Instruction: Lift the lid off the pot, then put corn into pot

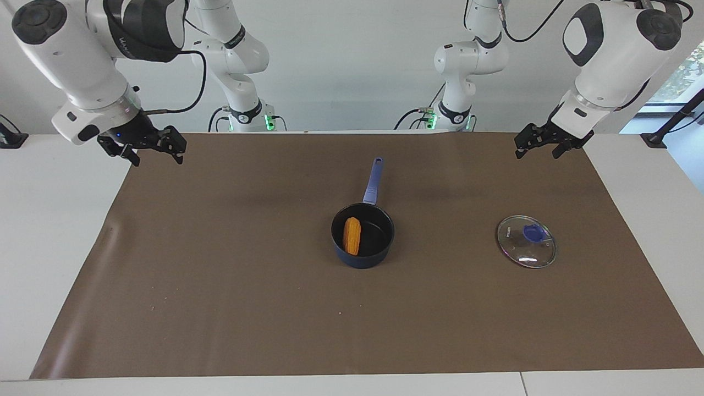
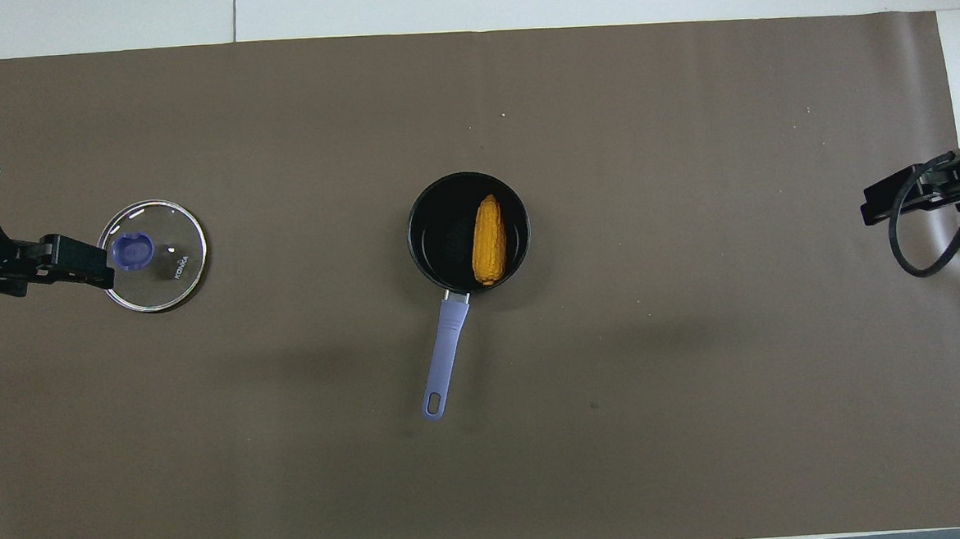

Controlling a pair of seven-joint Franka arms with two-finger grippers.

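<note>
The dark blue pot (image 1: 363,259) stands in the middle of the brown mat, its light blue handle (image 1: 373,181) pointing toward the robots. The orange-yellow corn (image 1: 351,236) lies inside the pot, also seen in the overhead view (image 2: 488,240). The glass lid (image 1: 527,242) with its blue knob lies flat on the mat beside the pot, toward the left arm's end. My left gripper (image 1: 536,151) is open and empty, raised over the mat's edge at that end. My right gripper (image 1: 155,154) is open and empty, raised over the mat's edge at the right arm's end.
The brown mat (image 1: 220,286) covers most of the white table (image 1: 55,231). In the overhead view the pot (image 2: 441,230) and the lid (image 2: 153,255) are well apart. A black cable (image 2: 922,238) loops off the right wrist.
</note>
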